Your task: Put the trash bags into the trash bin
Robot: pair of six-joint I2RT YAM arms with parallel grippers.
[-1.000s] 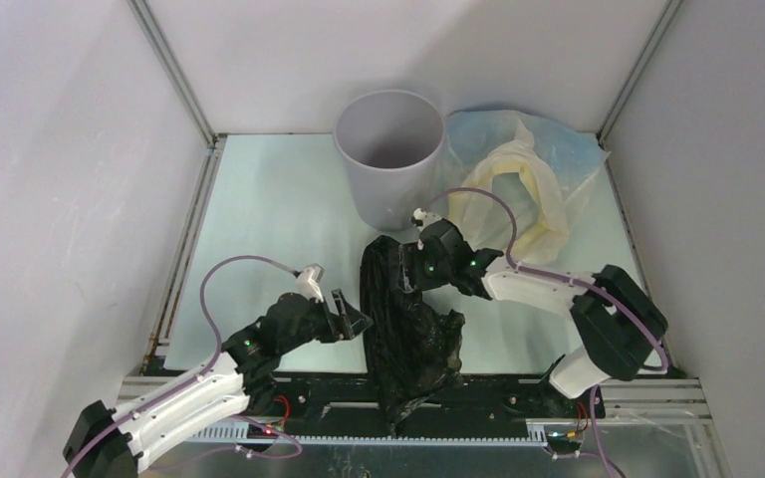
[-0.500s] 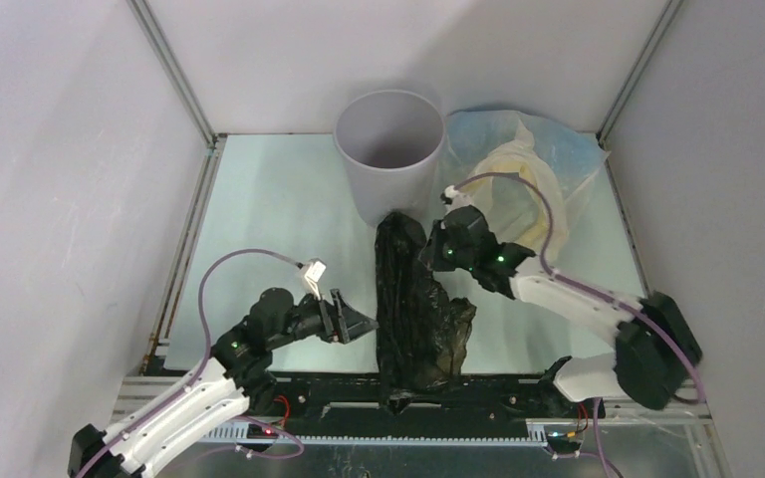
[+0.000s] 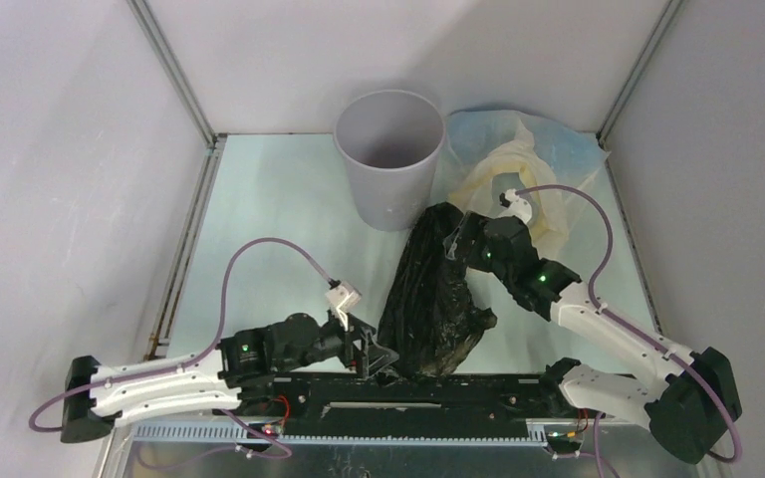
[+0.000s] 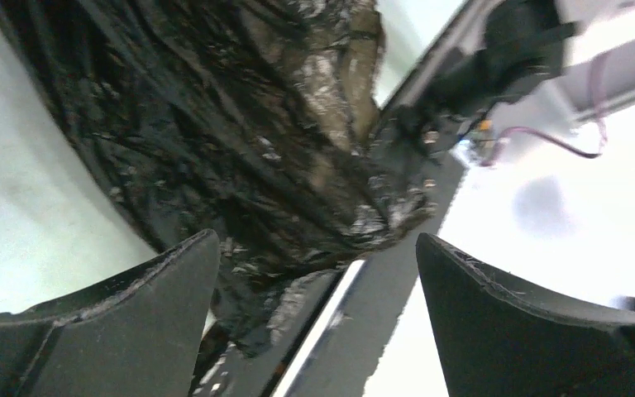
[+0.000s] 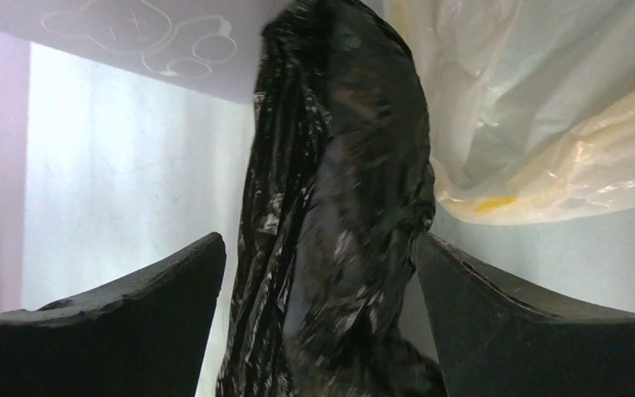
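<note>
Both spread wide: straddles the far end of the black trash bag (image 3: 433, 299) with the right gripper (image 3: 455, 237), just near-right of the trash bin (image 3: 390, 184), and faces its near end on the table (image 3: 279, 219) with the left gripper (image 3: 379, 354)

A pale green table (image 3: 269, 219), walled on three sides by white panels, carries three things. A pale grey-lavender trash bin (image 3: 390, 164) stands upright and open-mouthed at the far middle of the surface. Just to its right, in the far right corner, a translucent yellowish and pale-blue plastic bag (image 3: 558, 169) lies crumpled and spread out. A glossy black trash bag (image 3: 433, 299) stretches from beside the bin's base to the table's near edge, its crinkled lower folds heaped against the dark rail (image 3: 478, 383) there. The table's left half shows bare surface.
</note>
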